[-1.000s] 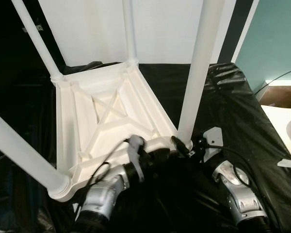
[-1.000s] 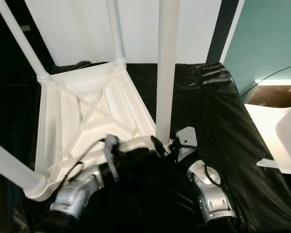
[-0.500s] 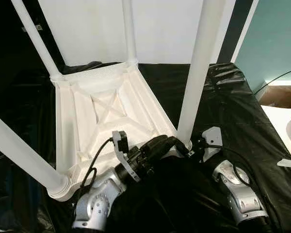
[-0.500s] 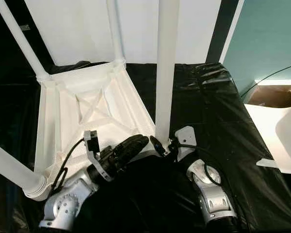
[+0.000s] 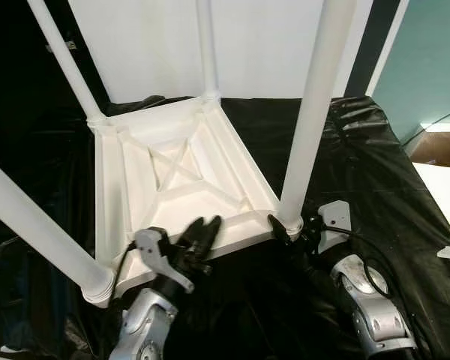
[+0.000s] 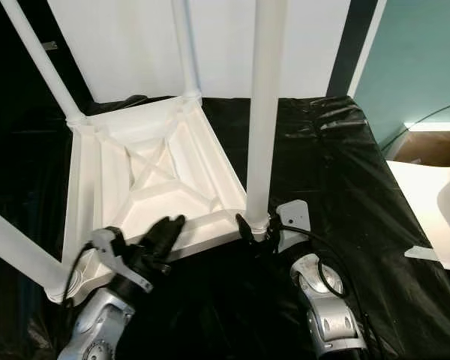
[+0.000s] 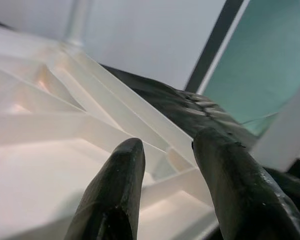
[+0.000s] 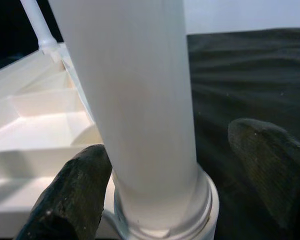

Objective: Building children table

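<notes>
Step in hand, as judged: seating the last leg in its corner socket; next move likely calls for a firm hold low on that leg, then a twist or press home.

Left gripper [image 5: 202, 231] hovers at the tabletop's near rim, fingers a narrow gap apart, holding nothing.

Right gripper [image 8: 155, 185] straddles the near-right leg [image 5: 309, 127] at its collar; one finger [image 8: 72, 192] touches, the other stands off.

Upturned tabletop [image 5: 127, 180] lies on black sheeting [image 5: 360, 150], four legs up, white wall [image 5: 262, 45] beyond.
</notes>
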You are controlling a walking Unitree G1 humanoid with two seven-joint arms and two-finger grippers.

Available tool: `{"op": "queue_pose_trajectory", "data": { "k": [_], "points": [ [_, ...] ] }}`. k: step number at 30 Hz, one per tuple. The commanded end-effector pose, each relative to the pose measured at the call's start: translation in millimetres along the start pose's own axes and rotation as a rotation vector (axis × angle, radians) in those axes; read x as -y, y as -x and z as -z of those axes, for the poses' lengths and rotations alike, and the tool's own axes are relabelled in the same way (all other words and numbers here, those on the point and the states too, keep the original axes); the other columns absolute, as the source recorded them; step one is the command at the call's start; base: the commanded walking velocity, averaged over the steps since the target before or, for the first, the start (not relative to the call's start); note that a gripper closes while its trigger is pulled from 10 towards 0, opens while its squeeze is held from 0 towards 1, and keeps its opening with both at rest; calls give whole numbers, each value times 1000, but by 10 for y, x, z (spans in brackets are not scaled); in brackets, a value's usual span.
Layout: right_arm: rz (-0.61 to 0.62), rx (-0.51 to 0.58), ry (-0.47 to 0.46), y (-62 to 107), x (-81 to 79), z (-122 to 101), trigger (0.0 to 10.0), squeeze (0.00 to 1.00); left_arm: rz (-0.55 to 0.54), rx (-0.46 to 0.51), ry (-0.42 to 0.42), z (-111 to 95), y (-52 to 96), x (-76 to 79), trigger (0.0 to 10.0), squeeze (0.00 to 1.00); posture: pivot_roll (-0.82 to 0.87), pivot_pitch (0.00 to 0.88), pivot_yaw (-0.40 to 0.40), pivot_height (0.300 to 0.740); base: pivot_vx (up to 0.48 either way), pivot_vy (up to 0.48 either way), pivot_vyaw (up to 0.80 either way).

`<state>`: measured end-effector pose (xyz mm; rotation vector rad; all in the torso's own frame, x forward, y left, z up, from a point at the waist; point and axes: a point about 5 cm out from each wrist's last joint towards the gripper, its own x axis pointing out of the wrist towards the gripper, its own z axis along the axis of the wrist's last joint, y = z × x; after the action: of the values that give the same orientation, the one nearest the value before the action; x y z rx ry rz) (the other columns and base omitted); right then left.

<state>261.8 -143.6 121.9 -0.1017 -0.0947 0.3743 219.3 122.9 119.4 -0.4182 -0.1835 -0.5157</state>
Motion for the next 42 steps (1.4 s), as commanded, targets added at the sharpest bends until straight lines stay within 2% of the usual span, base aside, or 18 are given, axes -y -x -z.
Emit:
{"op": "queue_pose_trajectory", "data": {
  "k": [1, 4, 6, 8, 11, 13, 19, 23, 25, 29, 30, 31, 33, 35, 36, 38, 39, 42],
  "points": [
    [8, -8, -21, 25, 7, 1, 10000, 0, -42, 15, 3, 31, 20, 32, 10000, 0, 9, 0, 69, 740, 0, 0, 0],
    [33, -34, -27, 148, 92, -49, 10000, 0, -130, 15, -44, 18, 163, 0, 10000, 0, -4, 0, 77, 740, 0, 0, 0],
    [27, -42, -25, 184, 97, -58, 10000, 0, -143, 13, -51, 14, 196, -7, 10000, 0, -6, 0, 77, 740, 0, 0, 0],
    [-20, -68, 9, 290, 79, -74, 10000, 0, -163, -4, -83, 22, 267, -21, 10000, 0, -17, 0, 83, 740, 0, 0, 0],
    [-47, -80, 27, 333, 70, -81, 10000, 0, -170, -12, -97, 28, 291, -28, 10000, 0, -17, 0, 83, 740, 0, 0, 0],
    [-96, -100, 56, 416, 59, -81, 10000, 0, -215, -16, -124, 44, 345, -71, 10000, 0, -27, 0, 86, 740, 0, 0, 0],
    [-120, -118, 34, 472, 46, -53, 10000, 0, -281, -24, -176, 92, 419, -126, 10000, 0, -27, 0, 87, 740, 0, 0, 0],
    [-239, -157, 17, 527, 15, -52, 10000, 0, -333, -49, -266, 123, 550, -147, 10000, 0, -17, 0, 88, 740, 0, 0, 0],
    [-255, -160, 24, 528, 12, -62, 10000, 0, -340, -54, -273, 126, 568, -148, 10000, 0, -17, 0, 88, 740, 0, 0, 0],
    [-339, -156, 144, 461, -17, -104, 10000, 0, -365, -80, -285, 161, 644, -151, 10000, 0, -3, 0, 89, 740, 0, 0, 0],
    [-353, -144, 229, 412, -27, -124, 10000, 0, -382, -82, -280, 173, 668, -152, 10000, 0, 8, 0, 87, 740, 0, 0, 0],
    [-353, -144, 229, 412, -27, -124, 10000, 0, -382, -82, -280, 173, 668, -152, 10000, 0, 8, 0, 87, 740, 0, 0, 0],
    [-302, -111, 333, 312, -4, -183, 10000, 0, -424, -73, -269, 191, 709, -156, 10000, 0, 17, 0, 83, 740, 0, 0, 0],
    [-281, -90, 364, 286, -2, -216, 10000, 0, -433, -72, -266, 197, 728, -152, 10000, 0, 27, 0, 78, 740, 0, 0, 0],
    [-276, -69, 413, 282, -24, -249, 10000, 0, -441, -79, -269, 215, 775, -148, 10000, 0, 33, 0, 75, 740, 0, 0, 0],
    [-276, -69, 413, 282, -24, -249, 10000, 0, -441, -79, -269, 215, 775, -148, 10000, 0, 33, 0, 75, 740, 0, 0, 0],
    [-176, -60, 415, 262, 15, -259, 10000, 0, -467, -92, -274, 234, 884, -158, 10000, 0, 40, 0, 69, 740, 0, 0, 0],
    [-136, -60, 413, 258, 37, -258, 10000, 0, -479, -96, -276, 239, 922, -161, 10000, 0, 40, 0, 69, 740, 0, 0, 0]
  ]
}}
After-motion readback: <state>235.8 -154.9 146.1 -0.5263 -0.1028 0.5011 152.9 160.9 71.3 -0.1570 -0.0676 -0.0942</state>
